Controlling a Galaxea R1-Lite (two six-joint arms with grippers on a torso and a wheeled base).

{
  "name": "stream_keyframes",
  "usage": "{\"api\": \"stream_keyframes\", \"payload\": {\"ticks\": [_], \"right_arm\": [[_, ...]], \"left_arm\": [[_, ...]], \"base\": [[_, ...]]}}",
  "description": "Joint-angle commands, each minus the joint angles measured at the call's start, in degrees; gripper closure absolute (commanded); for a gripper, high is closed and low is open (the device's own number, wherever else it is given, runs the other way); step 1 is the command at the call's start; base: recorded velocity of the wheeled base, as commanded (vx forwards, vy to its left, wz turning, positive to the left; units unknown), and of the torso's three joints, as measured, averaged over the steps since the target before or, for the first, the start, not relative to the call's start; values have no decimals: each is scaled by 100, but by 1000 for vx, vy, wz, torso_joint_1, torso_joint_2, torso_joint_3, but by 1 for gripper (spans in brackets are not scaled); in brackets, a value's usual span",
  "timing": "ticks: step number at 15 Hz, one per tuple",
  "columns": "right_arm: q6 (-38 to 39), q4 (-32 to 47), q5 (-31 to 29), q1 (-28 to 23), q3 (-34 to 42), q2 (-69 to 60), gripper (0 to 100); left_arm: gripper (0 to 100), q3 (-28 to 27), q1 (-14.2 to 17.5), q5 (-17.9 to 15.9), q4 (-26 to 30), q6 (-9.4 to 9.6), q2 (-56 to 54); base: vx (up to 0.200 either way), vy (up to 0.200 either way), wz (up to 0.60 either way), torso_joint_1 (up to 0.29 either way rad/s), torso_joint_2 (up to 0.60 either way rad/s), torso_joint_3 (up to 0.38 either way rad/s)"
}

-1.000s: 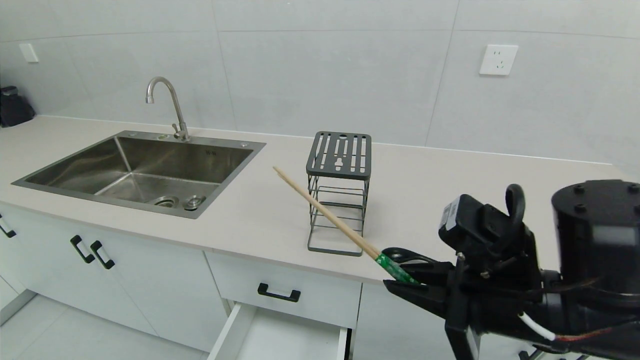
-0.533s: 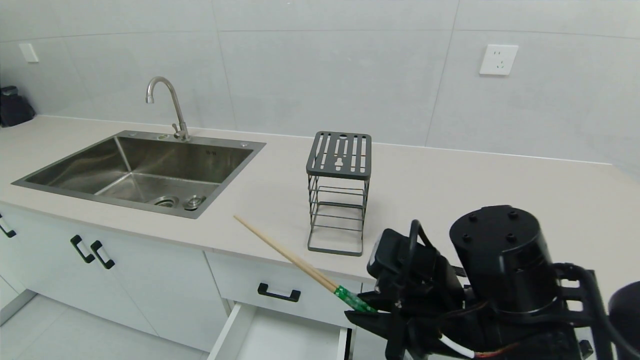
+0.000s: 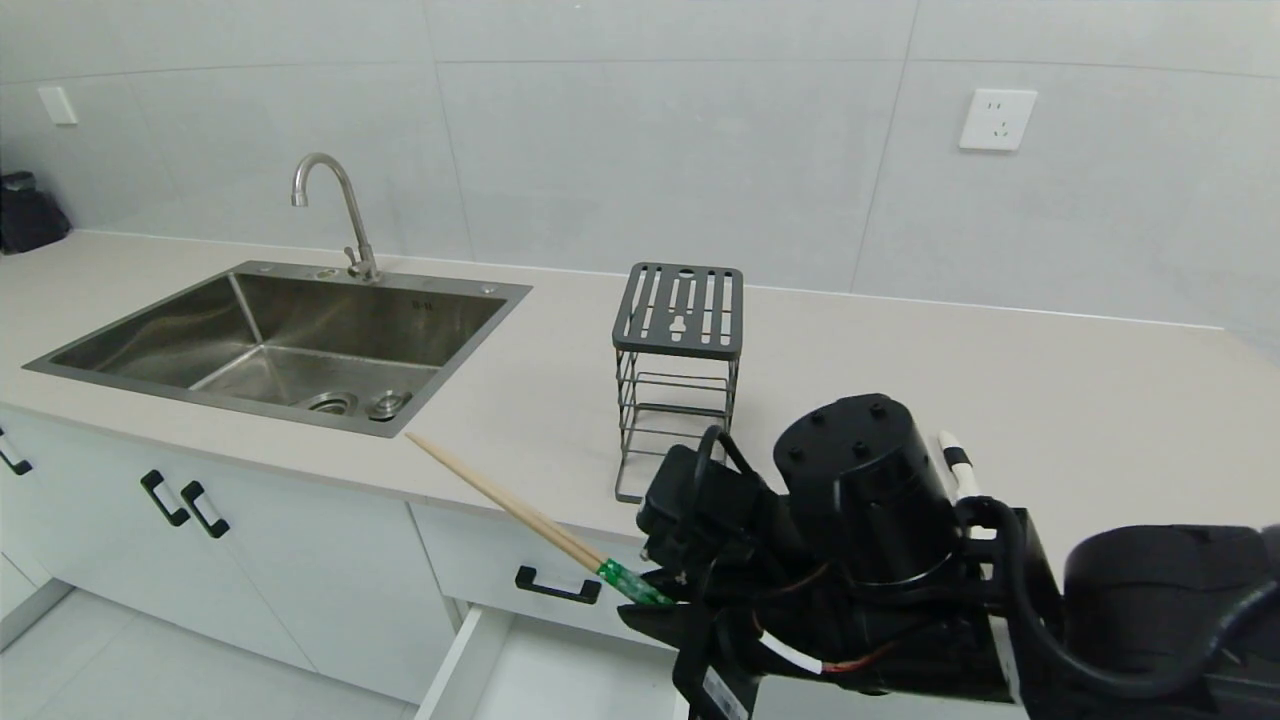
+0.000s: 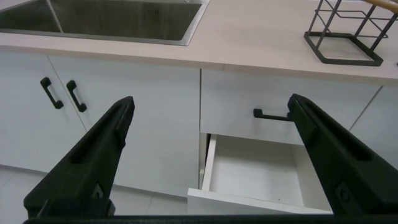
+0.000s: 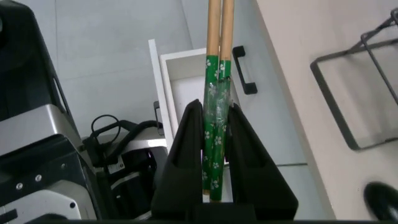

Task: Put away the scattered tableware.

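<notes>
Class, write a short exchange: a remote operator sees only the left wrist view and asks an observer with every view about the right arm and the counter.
Operator: What is the right arm holding?
Observer: The right gripper is shut on the chopsticks at their green-wrapped ends.
Operator: Where do they point?
Observer: From above the open drawer, toward the sink.
Operator: Anything else on the counter?
Observer: A small white item with a black band, right of the rack.

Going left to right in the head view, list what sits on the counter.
sink → rack → white stick with a black band
</notes>
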Motion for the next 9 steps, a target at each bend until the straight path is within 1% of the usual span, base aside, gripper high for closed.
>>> {"api": "stream_keyframes", "payload": {"ticks": [1, 7, 9], "right_arm": [[-37, 82, 107, 72, -217, 365, 100], [-344, 82, 63, 476, -252, 839, 100], [-344, 100, 72, 476, -348, 936, 100]], "left_arm": [[0, 0, 0, -2, 0, 2, 7], [0, 0, 0, -2, 0, 2, 7], [0, 0, 0, -2, 0, 2, 7]], "base": [[0, 0, 0, 0, 0, 0], [0, 0, 0, -8, 12, 8], [0, 0, 0, -166, 334, 161]]}}
